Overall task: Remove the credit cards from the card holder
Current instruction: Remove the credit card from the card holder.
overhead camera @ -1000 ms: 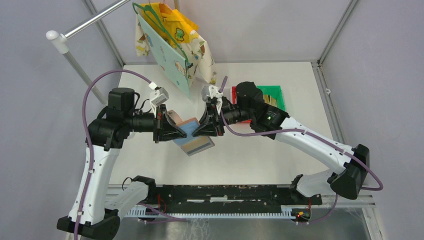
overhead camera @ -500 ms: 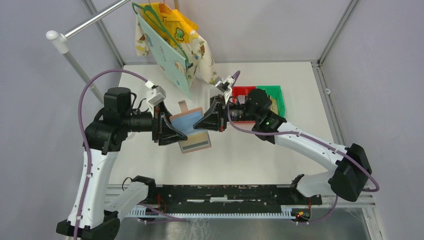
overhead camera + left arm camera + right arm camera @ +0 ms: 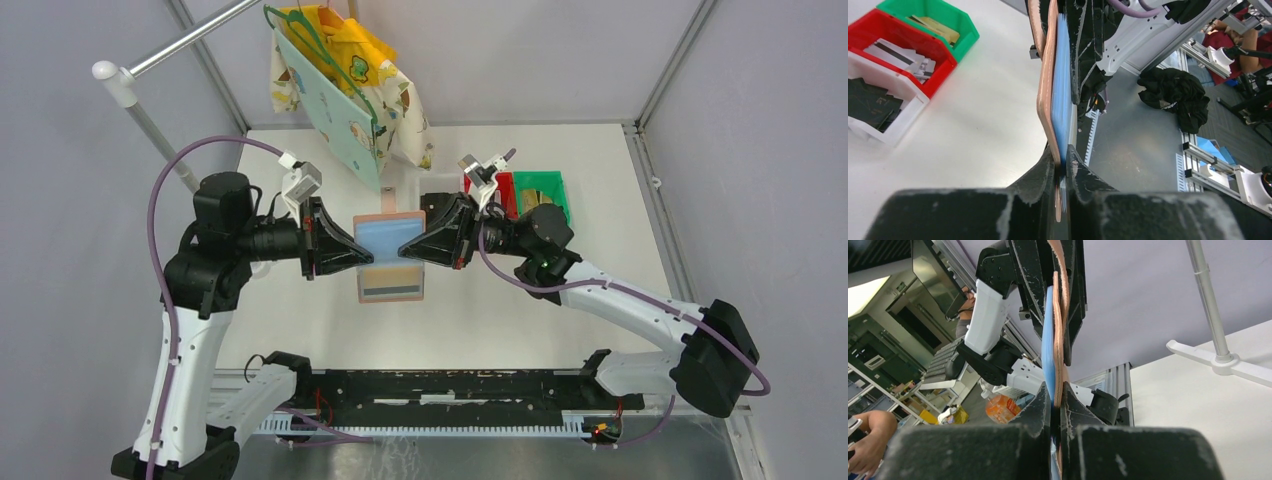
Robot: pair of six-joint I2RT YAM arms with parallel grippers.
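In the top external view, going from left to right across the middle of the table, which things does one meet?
left gripper → card holder → right gripper → red bin → green bin

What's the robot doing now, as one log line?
left gripper: shut on card holder | right gripper: same | card holder: held open

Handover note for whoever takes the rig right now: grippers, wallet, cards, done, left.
Left gripper: shut on the left edge of the wallet.
Right gripper: shut on its right edge.
Wallet is spread open between them, blue inside up.
Done: cards already lie in the red bin, green bin and clear bin.
Left: what looks like a striped card sits in the lower pocket; pull it.
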